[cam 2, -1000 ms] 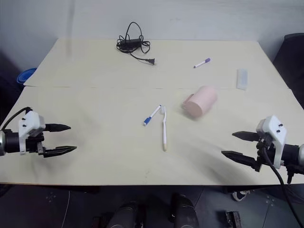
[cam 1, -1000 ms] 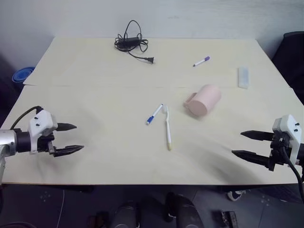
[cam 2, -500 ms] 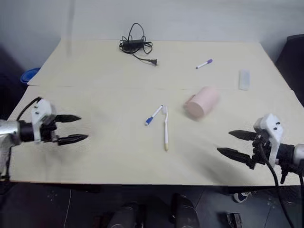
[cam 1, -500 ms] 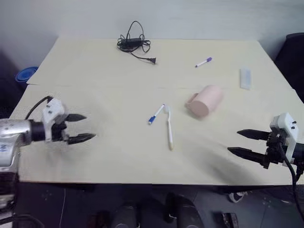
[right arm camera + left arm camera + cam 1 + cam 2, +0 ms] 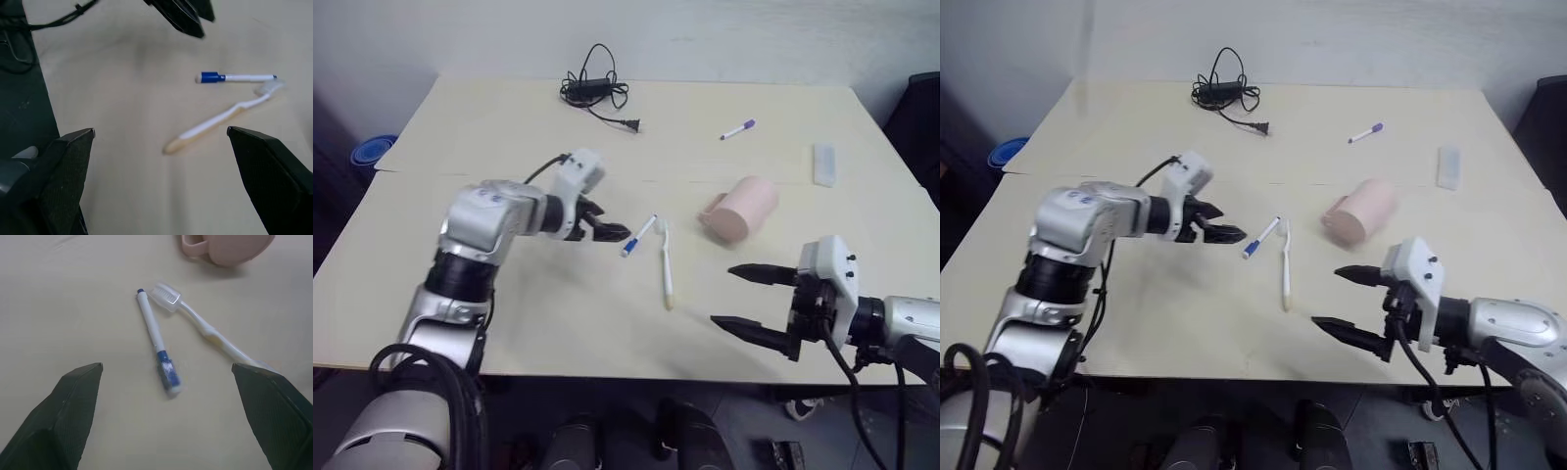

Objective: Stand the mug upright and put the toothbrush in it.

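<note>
Toothbrush (image 5: 665, 266) beside left hand (image 5: 607, 227) (apart).

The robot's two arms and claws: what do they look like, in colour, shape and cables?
Both arms are silver-grey metal segments with black joints. Each ends in a white block, a black cable running to it, carrying a claw of two black pointed fingers: the left claw, the right claw.

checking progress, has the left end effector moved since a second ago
Yes. The left end effector has swung in from the table's left edge toward the middle, and now sits open just left of the blue-capped marker.
</note>
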{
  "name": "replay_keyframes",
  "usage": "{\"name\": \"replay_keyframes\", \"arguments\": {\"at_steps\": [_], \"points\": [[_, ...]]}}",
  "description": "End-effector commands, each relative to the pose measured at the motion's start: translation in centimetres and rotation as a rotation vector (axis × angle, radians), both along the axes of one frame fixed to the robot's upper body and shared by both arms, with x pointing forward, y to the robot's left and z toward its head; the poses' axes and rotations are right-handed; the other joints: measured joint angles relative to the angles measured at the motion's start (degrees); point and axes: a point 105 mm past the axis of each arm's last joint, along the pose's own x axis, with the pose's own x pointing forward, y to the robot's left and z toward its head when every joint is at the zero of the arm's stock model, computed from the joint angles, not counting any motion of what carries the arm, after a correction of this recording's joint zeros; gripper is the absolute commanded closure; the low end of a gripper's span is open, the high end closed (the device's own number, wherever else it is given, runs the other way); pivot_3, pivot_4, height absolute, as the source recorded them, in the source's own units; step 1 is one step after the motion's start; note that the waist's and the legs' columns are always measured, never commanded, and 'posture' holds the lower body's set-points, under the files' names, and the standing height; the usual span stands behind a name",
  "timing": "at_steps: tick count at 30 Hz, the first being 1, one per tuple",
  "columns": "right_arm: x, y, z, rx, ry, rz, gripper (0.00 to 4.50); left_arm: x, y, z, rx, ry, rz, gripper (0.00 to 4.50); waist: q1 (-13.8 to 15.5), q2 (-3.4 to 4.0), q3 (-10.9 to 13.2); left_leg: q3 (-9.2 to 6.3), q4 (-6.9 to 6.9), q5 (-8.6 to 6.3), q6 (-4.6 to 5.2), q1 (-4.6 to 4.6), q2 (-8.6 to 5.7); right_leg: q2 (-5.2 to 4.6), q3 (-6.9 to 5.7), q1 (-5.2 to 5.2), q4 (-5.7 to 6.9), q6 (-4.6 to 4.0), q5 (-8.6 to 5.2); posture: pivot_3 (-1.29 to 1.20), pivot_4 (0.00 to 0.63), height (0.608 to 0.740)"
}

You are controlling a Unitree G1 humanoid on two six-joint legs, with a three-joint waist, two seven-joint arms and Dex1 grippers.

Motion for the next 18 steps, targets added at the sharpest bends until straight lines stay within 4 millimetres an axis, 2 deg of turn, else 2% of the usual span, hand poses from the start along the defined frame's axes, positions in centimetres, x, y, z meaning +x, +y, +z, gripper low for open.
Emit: {"name": "replay_keyframes", "arguments": {"at_steps": [1, 8, 13, 18], "points": [[-0.3, 1.0, 0.9, 0.016, -0.056, 0.017, 0.0, 1.7, -0.2, -1.6, 0.15, -0.021, 0.057, 0.03, -0.1, 0.0, 0.0, 0.0, 0.0, 0.0, 0.0, 0.0, 0.0, 0.01, 0.0, 0.0, -0.01, 0.0, 0.0, 0.0, 0.15, 0.74], [-0.2, 1.0, 1.1, 0.039, -0.081, -0.036, 0.0, 3.5, -2.4, -3.7, 0.215, 0.001, 0.053, 0.03, -0.1, -0.07, 0.0, -0.03, 0.02, 0.01, 0.0, -0.06, -0.01, -0.01, -0.06, -0.01, -0.05, 0.0, 0.0, 0.0, 0.15, 0.74], [-0.5, 1.4, 1.0, 0.05, -0.085, -0.037, 0.0, 4.2, -3.8, -4.2, 0.193, 0.016, 0.052, 0.03, 0.2, -0.08, 0.0, -0.07, 0.11, -0.01, 0.06, -0.06, -0.04, -0.08, -0.08, 0.04, -0.04, 0.03, 0.02, 0.0, 0.15, 0.74], [-0.5, 1.6, 1.2, 0.058, -0.096, -0.041, 0.0, 4.7, -4.5, -4.8, 0.179, 0.043, 0.069, 1.52, 0.9, -0.09, 0.0, -0.18, 0.38, -0.09, 0.21, -0.11, -0.04, -0.15, -0.16, 0.12, -0.15, 0.07, 0.04, 0.0, 0.15, 0.74]]}}
